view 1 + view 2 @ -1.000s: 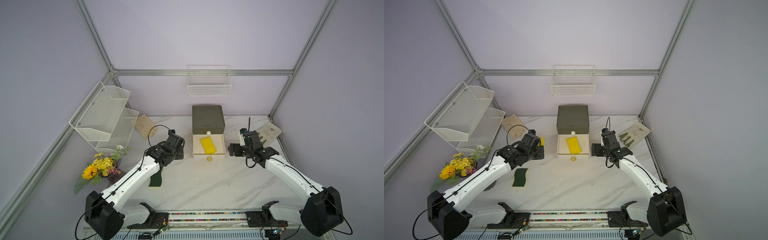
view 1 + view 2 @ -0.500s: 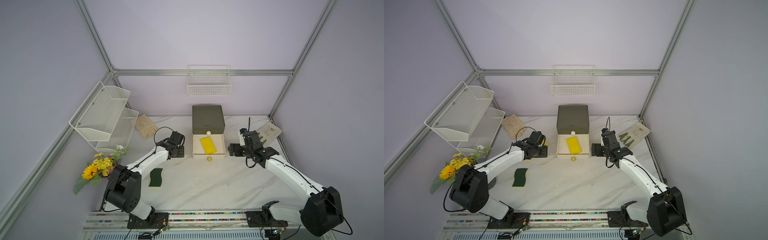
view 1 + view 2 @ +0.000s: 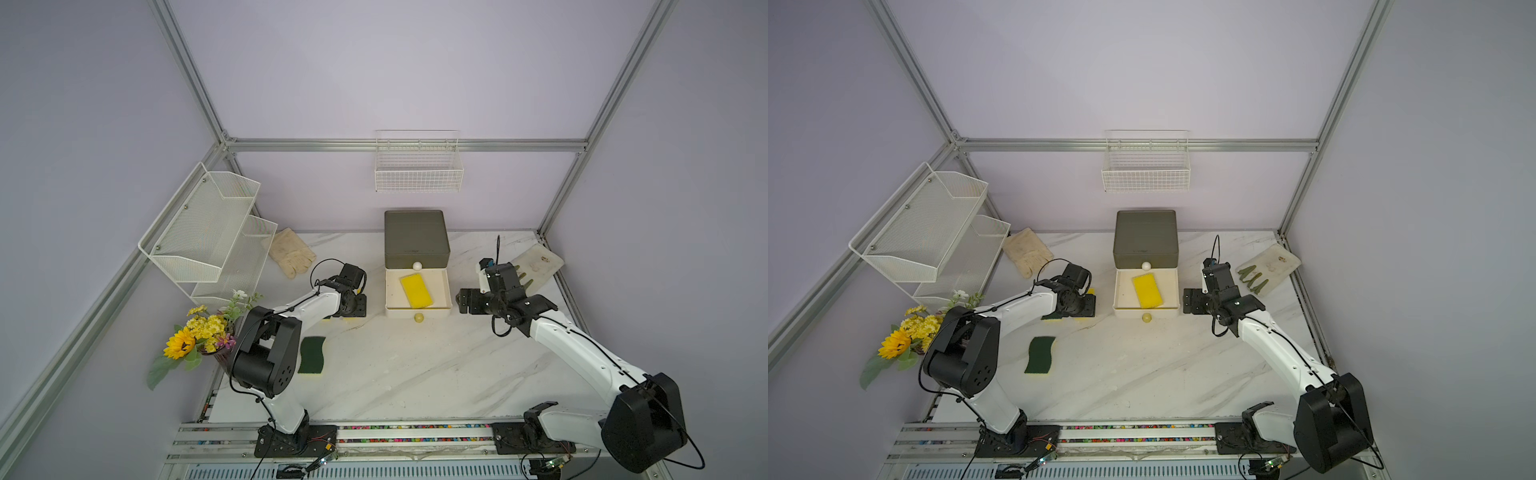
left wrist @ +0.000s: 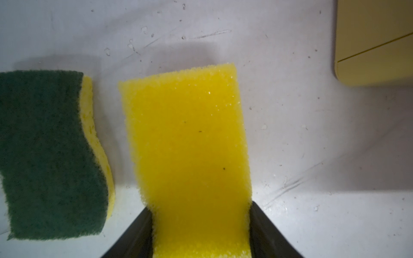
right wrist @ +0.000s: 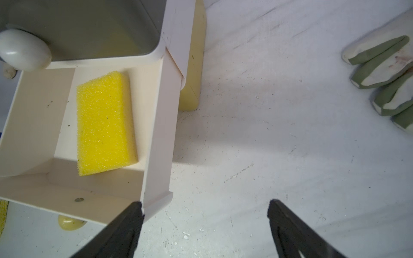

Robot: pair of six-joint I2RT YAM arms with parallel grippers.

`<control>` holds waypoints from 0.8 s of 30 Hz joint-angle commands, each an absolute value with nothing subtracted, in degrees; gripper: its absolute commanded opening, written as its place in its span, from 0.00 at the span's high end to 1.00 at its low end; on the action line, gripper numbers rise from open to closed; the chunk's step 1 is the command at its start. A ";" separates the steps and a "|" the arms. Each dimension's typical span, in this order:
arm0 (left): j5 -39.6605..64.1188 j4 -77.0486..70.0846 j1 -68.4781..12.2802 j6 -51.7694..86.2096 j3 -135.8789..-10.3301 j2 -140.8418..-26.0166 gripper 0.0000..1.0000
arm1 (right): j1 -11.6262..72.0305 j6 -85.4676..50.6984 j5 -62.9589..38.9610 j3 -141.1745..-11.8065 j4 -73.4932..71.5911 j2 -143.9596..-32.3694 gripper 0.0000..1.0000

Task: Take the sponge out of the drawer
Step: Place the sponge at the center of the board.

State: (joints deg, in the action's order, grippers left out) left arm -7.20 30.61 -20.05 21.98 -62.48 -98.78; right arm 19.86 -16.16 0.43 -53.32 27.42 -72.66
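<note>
Seemingly the left tool (image 4: 201, 206) grips a sponge (image 4: 187, 134), its end cut off; right tool (image 5: 203, 202) open.

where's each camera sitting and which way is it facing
Both top views: high above the arm bases, facing down and back over the table; left arm and right arm show whole.
Left wrist: on the left arm, facing down at the table; the left gripper straddles a yellow sponge.
Right wrist: on the right arm, facing down past the open right gripper at the drawer.
Shared: right wrist and both top views show the drawer's sponge.
</note>
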 commanded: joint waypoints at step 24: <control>-6.39 30.07 -18.28 16.77 -65.39 -102.28 0.24 | 19.45 -15.64 0.93 -52.10 26.68 -72.22 0.08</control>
State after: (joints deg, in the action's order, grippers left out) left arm -6.17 30.72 -18.74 18.37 -63.70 -102.15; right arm 19.86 -16.16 0.45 -52.80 27.40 -72.66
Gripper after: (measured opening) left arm 0.754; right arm 0.916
